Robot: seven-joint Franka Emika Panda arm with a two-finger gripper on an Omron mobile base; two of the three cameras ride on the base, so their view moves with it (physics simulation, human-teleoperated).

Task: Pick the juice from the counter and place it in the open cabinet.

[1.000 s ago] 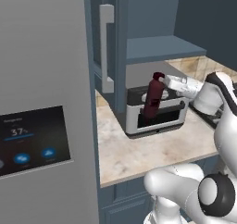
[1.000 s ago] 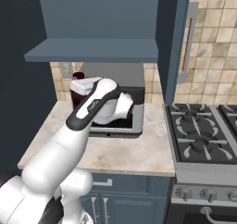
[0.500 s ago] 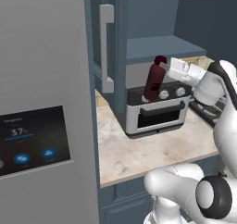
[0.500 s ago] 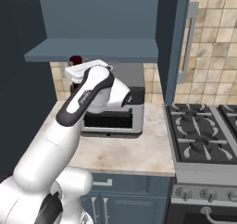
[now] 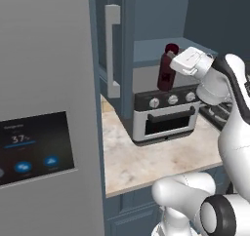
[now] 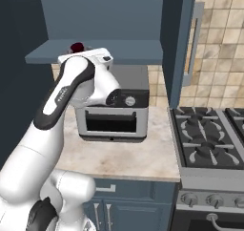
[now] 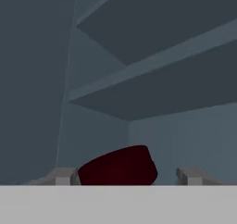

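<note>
The juice (image 5: 165,77), a slim maroon bottle, hangs upright above the toaster oven, its cap level with the front edge of the open cabinet's shelf (image 5: 151,50). My gripper (image 5: 175,65) is shut on the bottle from the right. From the right base view, just the juice's cap (image 6: 77,47) peeks over my hand at the shelf edge (image 6: 47,58). In the hand view the dark red cap (image 7: 118,166) sits between my fingertips (image 7: 62,176), facing the cabinet's blue shelves (image 7: 152,61). The cabinet door (image 5: 113,49) stands open to the left. The counter is out of the hand view.
A silver toaster oven (image 5: 166,115) stands on a narrow marbled top (image 5: 146,157) right below the bottle. A grey fridge (image 5: 44,108) rises on the left. A gas stove (image 6: 209,144) lies to the right, beside the second cabinet door (image 6: 178,34).
My gripper has lifted the juice from in front of the toaster oven up to the level of the cabinet shelf's edge. The base has not moved.
</note>
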